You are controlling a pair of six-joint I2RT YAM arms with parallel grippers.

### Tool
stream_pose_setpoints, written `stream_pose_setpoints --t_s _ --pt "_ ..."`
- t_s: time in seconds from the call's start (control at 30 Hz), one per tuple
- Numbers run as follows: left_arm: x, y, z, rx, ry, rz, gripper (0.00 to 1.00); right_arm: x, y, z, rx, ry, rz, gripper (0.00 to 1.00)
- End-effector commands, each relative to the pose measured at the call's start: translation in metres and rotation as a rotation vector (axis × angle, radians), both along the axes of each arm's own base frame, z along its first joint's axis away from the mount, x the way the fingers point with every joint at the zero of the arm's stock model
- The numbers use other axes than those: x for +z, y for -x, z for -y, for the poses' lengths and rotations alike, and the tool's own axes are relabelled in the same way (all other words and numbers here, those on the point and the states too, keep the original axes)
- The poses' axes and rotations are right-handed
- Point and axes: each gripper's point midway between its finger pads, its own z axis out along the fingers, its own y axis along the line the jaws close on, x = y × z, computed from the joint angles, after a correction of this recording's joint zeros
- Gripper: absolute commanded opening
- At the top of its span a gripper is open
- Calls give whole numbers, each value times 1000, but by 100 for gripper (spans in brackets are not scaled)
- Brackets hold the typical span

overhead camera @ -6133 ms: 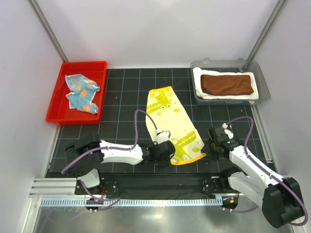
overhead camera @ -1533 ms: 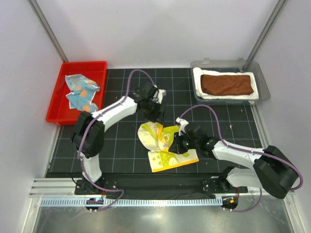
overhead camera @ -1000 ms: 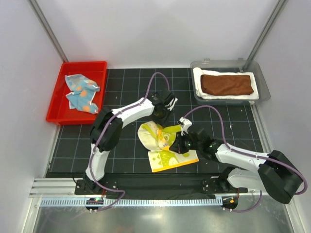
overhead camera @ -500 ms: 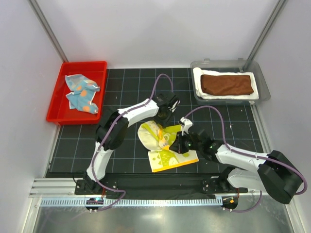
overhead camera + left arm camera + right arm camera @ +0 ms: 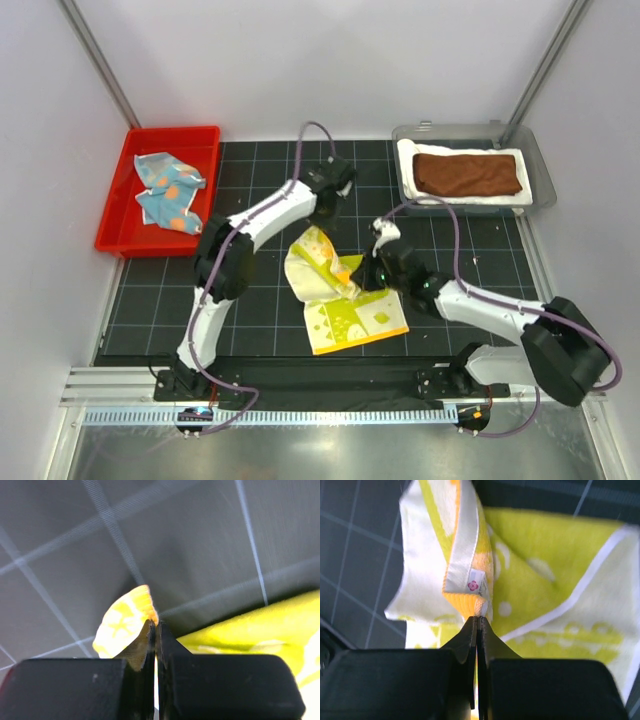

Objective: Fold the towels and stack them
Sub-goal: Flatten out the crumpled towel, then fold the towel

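Observation:
The yellow towel with green print (image 5: 345, 310) lies partly folded and bunched on the black grid mat. My left gripper (image 5: 320, 218) is shut on one corner of it at the towel's far tip; the left wrist view shows the jaws (image 5: 155, 625) pinching that yellow corner (image 5: 122, 625). My right gripper (image 5: 363, 277) is shut on an orange-edged corner with a label, lifted over the towel's middle; it shows in the right wrist view (image 5: 479, 617) above the towel (image 5: 550, 580). The rust-brown towel (image 5: 467, 172) lies folded on the white towel (image 5: 460, 197). The blue towel (image 5: 165, 190) lies crumpled.
The red tray (image 5: 205, 140) holding the blue towel stands at the back left. The grey tray (image 5: 541, 175) with the white and brown towels stands at the back right. The black grid mat (image 5: 250, 290) covers the table between metal frame posts.
My left gripper has moved away from the bases and left, drawing its towel corner up the mat. My right gripper has lifted its corner back towards the far side, spreading the towel.

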Motion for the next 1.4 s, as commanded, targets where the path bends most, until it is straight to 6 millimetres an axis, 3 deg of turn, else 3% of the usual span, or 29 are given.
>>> stream_pose_setpoints --t_s 0.0,0.03,0.07,0.1,0.13,0.17,0.23,0.27,0.3,0.33,0.37,0.4,0.43,0.47,0.5,0.53,0.57,0.6,0.63,0.67,0.83,1.0,1.07,1.1,1.13,1.17,1.2,1.23,1.37 --pt "67 -56 -56 287 184 64 0 83 -91 -1 -174 -31 241 1" --pt "88 -64 -60 316 276 78 0 94 -107 -1 -187 -31 261 1" --pt "102 -75 -54 318 408 71 0 119 -132 -8 -189 -44 316 1" --pt "114 -92 -71 390 495 78 0 129 -152 -3 -198 -53 334 1" --pt "129 -103 -76 401 566 97 0 139 -165 -6 -189 -60 360 1" --pt "145 -114 -71 375 660 111 0 157 -191 -12 -183 -57 417 1" --pt "159 -137 -90 432 737 131 0 175 -218 -12 -159 -66 473 1" --pt "162 -151 -91 437 764 136 0 201 -236 -16 -147 -82 542 1" --pt "168 -158 -91 431 798 130 0 190 -250 -19 -127 -71 537 1" --pt "168 -167 -97 464 829 121 0 194 -264 -14 -129 -73 557 1" --pt "169 -181 -97 468 860 131 0 217 -274 -21 -82 -100 631 1" --pt "169 -186 -95 466 900 115 0 201 -288 -24 -56 -89 624 1" --pt "169 -195 -101 488 933 116 0 203 -297 -25 -44 -87 640 1" --pt "182 -206 -100 505 994 140 0 222 -309 -25 -31 -97 687 1" --pt "172 -215 -101 528 1013 127 0 220 -319 -27 -13 -78 704 1" --pt "177 -225 -103 527 1048 155 0 200 -331 -30 -3 -63 682 1" --pt "177 -231 -103 545 1073 154 0 213 -343 -28 -1 -70 710 1" --pt "174 -238 -103 551 1082 161 0 210 -350 -28 14 -71 715 1" --pt "171 -243 -105 555 1085 170 0 192 -359 -30 28 -65 695 1" --pt "167 -246 -106 564 1081 167 0 200 -365 -28 32 -69 725 1" --pt "133 -244 -127 663 988 161 0 180 -373 -26 101 -47 750 1" --pt "133 -230 -135 703 961 158 0 169 -365 -12 144 -31 760 1" --pt "134 -218 -138 726 950 148 0 160 -356 -10 170 -38 738 1" --pt "136 -215 -139 731 947 158 0 165 -351 -9 179 -42 745 1" --pt "137 -212 -141 734 942 170 0 154 -344 -9 191 -41 720 1" --pt "133 -202 -149 772 897 198 0 153 -339 -9 190 -57 706 1" --pt "130 -197 -150 780 872 206 0 159 -333 -9 193 -70 709 1" --pt "125 -190 -151 794 860 197 0 148 -326 -8 197 -75 685 1" --pt "122 -166 -149 837 879 180 0 145 -301 -6 192 -118 656 1"
